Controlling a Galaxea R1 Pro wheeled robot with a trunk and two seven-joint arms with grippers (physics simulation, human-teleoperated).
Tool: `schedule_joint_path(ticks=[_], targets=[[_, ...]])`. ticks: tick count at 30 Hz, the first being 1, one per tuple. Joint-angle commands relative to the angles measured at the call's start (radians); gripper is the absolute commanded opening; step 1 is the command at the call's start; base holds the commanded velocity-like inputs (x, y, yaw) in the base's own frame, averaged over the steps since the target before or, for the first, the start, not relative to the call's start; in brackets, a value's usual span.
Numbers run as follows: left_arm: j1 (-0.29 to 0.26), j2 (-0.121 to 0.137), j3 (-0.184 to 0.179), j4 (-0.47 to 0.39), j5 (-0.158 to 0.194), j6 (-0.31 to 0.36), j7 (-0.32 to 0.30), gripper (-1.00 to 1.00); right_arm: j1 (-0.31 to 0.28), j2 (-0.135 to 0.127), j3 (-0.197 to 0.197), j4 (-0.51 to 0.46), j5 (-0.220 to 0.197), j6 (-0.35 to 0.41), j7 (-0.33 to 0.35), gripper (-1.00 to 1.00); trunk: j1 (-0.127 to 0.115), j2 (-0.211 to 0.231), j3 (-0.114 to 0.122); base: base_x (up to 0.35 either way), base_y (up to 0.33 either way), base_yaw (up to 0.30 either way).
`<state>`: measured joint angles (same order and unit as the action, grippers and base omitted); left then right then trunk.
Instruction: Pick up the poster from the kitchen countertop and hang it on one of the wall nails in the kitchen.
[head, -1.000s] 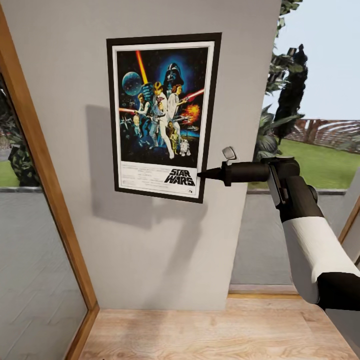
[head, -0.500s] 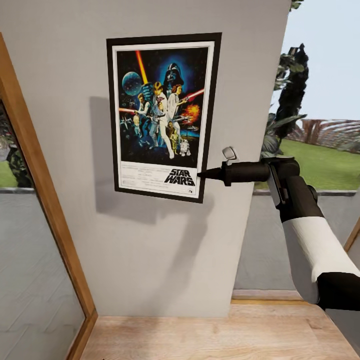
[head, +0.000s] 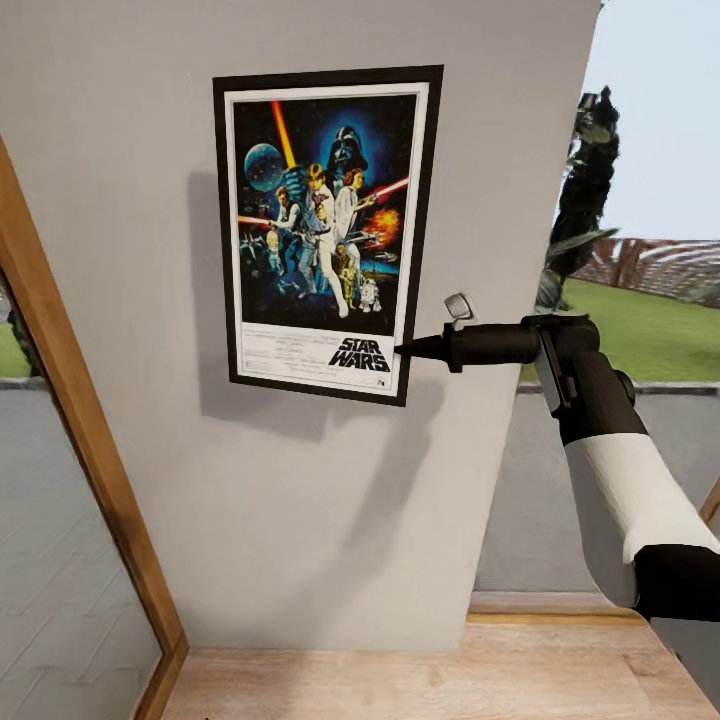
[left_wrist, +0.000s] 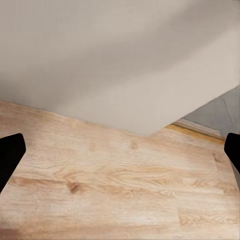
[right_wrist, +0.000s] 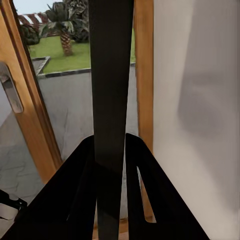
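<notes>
The poster (head: 325, 235), black-framed with the STAR WARS logo at its bottom, hangs upright in front of a grey wall (head: 300, 520) and casts a shadow on it. My right gripper (head: 405, 350) is shut on the poster's lower right edge, reaching in from the right. In the right wrist view that edge is a dark vertical band (right_wrist: 110, 75) pinched between the two black fingers (right_wrist: 80, 190). My left gripper (left_wrist: 120, 155) stands open over the wooden floor (left_wrist: 115, 185), holding nothing. The kitchen countertop is out of view.
A slanting wooden door frame (head: 90, 470) with glass borders the wall on the left. Right of the wall is a glazed opening onto a lawn (head: 650, 330) and trees. Light wood floor (head: 450, 670) lies below. A door handle (right_wrist: 11, 92) sits on the wooden door frame.
The whole background has slid: the wall's right edge has gone right and the door frame left, so the camera moved. The poster and right arm keep their place in the view.
</notes>
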<state>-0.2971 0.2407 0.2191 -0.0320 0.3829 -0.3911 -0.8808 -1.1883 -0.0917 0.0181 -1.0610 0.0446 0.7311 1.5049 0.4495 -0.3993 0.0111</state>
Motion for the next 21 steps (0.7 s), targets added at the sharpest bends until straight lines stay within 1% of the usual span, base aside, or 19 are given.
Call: schedule_joint_path(ticks=[1,17,21], targets=[[-0.001,0.0,0.008,0.001,-0.007,-0.005,-0.003,1.0,0.0,0.0,0.0,0.0,0.004,0.013,0.006,-1.0,0.0,-0.001,0.0,0.046,0.0,0.0],[-0.001,0.0,0.008,0.001,-0.007,-0.005,-0.003,1.0,0.0,0.0,0.0,-0.01,0.004,0.013,0.006,-1.0,0.0,-0.001,0.0,0.009,0.0,0.0],[-0.001,0.001,0.008,0.001,-0.007,-0.005,-0.003,1.0,0.0,0.0,0.0,-0.014,0.004,0.013,0.006,-1.0,0.0,-0.001,0.0,0.142,0.0,0.0]])
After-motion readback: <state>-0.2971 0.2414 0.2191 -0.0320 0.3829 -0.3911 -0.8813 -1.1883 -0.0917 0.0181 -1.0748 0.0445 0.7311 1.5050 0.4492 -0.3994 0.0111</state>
